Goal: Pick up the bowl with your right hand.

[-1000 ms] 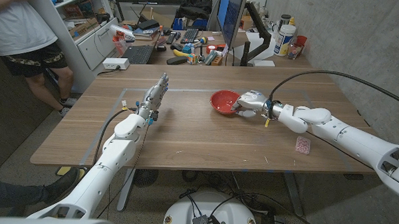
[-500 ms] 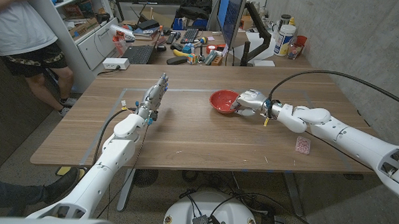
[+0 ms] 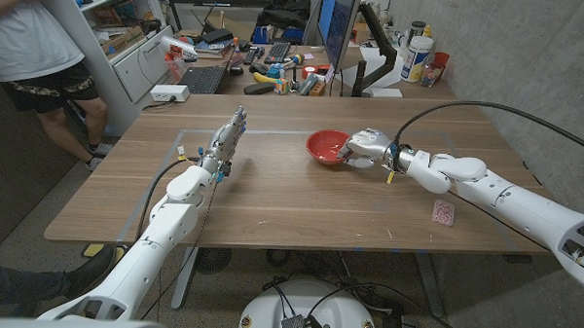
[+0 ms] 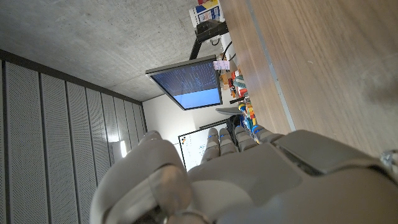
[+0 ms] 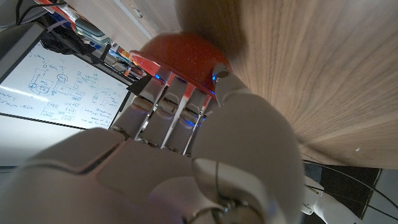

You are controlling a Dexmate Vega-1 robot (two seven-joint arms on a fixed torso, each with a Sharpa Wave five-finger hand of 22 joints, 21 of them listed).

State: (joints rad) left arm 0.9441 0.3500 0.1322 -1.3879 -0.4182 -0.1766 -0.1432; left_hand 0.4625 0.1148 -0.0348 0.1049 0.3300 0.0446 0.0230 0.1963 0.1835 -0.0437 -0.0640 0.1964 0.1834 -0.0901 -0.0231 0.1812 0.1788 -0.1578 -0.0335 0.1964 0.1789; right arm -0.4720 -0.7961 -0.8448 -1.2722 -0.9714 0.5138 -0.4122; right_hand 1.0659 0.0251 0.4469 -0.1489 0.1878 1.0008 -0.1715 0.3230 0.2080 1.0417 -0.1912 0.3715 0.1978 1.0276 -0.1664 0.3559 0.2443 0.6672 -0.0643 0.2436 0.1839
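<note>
The head view shows the red bowl (image 3: 327, 147) held upright at the wooden desk (image 3: 271, 197), a little toward the far edge and right of the middle. The right hand (image 3: 364, 148) is at the bowl's near-right rim, its fingers wrapped against the rim and side wall. In the right wrist view the fingers (image 5: 168, 99) reach up to the bowl (image 5: 180, 56) and their tips reach over the rim inside it, with the thumb against its outside, so the hand appears to be clasping the bowl. Whether the bowl is resting on the desk or already lifted slightly off it cannot be made out.

The left hand (image 3: 227, 140) waits well apart on the left side of the desk, standing with its fingers stretched out toward the far edge and holding nothing; the left wrist view shows the palm and thumb side of that hand (image 4: 261, 174) with the fingers straight.

Judging by its look, the bowl is a small, stiff, smooth-walled plastic or melamine dish, probably light and not fragile, but slick. A one-sided grip on the rim would tend to let it tip or slide out, so the best hold is likely a pinch with the fingers inside the rim and the thumb against the outer wall, squeezed firmly before raising it.

A small pink patterned card (image 3: 443, 212) lies on the desk near the right forearm. A person (image 3: 33, 48) stands beyond the desk's far left corner.
</note>
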